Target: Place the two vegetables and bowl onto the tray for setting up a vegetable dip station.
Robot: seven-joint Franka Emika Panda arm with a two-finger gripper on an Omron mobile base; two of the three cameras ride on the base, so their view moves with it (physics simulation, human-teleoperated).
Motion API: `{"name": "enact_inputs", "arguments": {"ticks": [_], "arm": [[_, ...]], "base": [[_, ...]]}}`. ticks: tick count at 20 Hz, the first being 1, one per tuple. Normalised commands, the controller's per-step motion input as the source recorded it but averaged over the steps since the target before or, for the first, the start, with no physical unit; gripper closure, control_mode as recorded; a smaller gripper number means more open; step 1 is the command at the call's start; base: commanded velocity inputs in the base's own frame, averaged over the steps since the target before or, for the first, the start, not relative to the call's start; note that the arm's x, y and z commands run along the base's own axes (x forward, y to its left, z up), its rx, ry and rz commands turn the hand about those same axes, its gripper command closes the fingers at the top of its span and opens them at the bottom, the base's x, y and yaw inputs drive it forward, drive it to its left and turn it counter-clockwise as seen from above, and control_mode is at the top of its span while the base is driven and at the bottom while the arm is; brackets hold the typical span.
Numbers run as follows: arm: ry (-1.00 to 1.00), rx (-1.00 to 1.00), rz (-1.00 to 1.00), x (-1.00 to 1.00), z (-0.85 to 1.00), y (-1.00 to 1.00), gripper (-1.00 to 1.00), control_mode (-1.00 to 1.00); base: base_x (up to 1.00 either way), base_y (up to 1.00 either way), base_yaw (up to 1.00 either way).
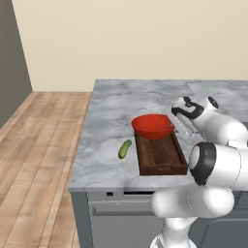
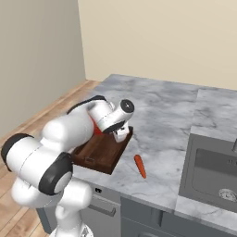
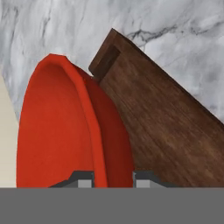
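Observation:
The red bowl is at the far end of the dark wooden tray; whether it rests there or hangs just above, I cannot tell. My gripper is shut on the bowl's right rim. In the hand view the rim of the bowl runs between the two fingertips of my gripper, with the tray beside it. The green cucumber lies on the counter left of the tray. The orange carrot lies on the counter right of the tray. My arm hides most of the bowl in the right base view.
The grey marble counter ends close in front of the tray and to the left of the cucumber, above a wooden floor. A sink is sunk into the counter at the far right.

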Motion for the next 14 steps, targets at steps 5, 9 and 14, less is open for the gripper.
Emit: {"name": "enact_inputs", "arguments": {"ticks": [5, 9, 14], "arm": [[0.06, 0.07, 0.00, 0.32, -0.33, 0.00, 1.00, -1.00], [0.04, 0.07, 0.00, 0.28, -0.29, -0.03, 1.00, -1.00], [0.00, 0.02, 0.00, 0.21, -0.21, -0.06, 1.00, -1.00]], "base": [[0.00, 0.00, 0.00], [0.00, 0.00, 0.00], [0.00, 0.00, 0.00]]}}
